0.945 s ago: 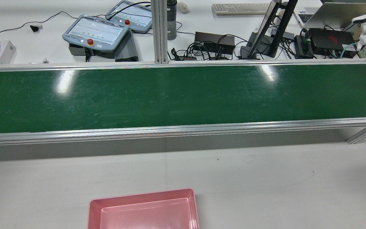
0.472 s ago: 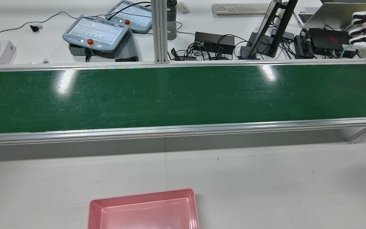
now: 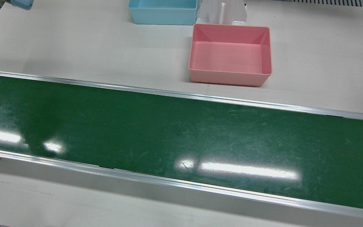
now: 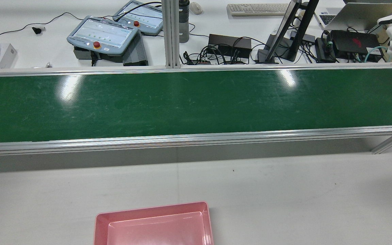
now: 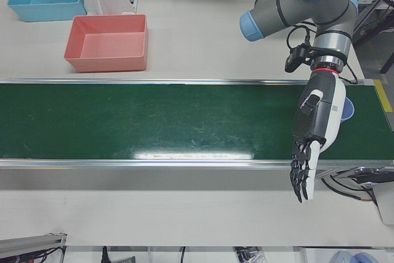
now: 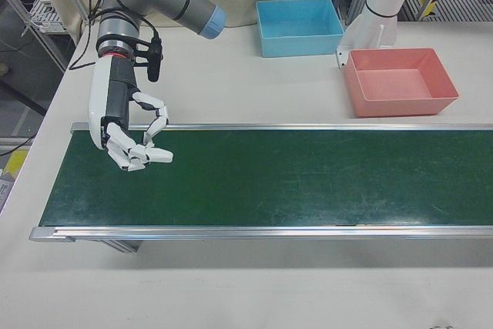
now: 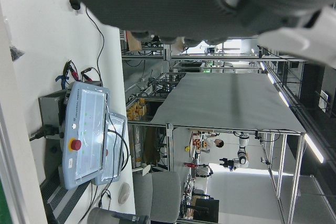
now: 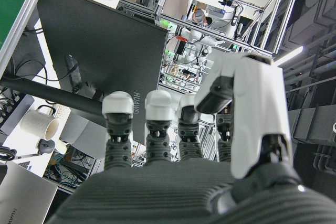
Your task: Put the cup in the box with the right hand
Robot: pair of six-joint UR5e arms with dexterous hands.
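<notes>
Front view first: white table (image 3: 74,47), with the green conveyor belt (image 3: 169,132) running its full length. We see nothing lying on the stretch of belt this camera covers.

The pink box (image 5: 106,63) sits on the table on the robot's side of the belt, just off the belt's rail and empty. The blue box (image 6: 300,45) is beyond it, nearer the table's back edge and beside the white pedestal (image 6: 370,25). It's empty too.

The left hand (image 5: 317,121) hangs over the belt's end on the left arm's side, palm flat. Its fingers (image 5: 301,173) are straight, close side by side and reach past the belt's operator-side rail. They hold nothing.

The right hand (image 6: 131,132) is above the opposite end of the belt, close to the robot-side rail. Its fingers (image 6: 146,153) are partly curled toward the thumb with a narrow gap, and nothing sits in that gap. Right hand view agrees, only fingers and background clutter.

Cup: the one candidate we see is a blue round object (image 5: 348,110) on the belt's end under the left arm, mostly hidden behind the left hand. We cannot tell from this sliver whether it is the cup. It is well apart from the pink box and from the right hand.

Rear view shows two teach pendants (image 4: 102,34) on the bench past the belt.
</notes>
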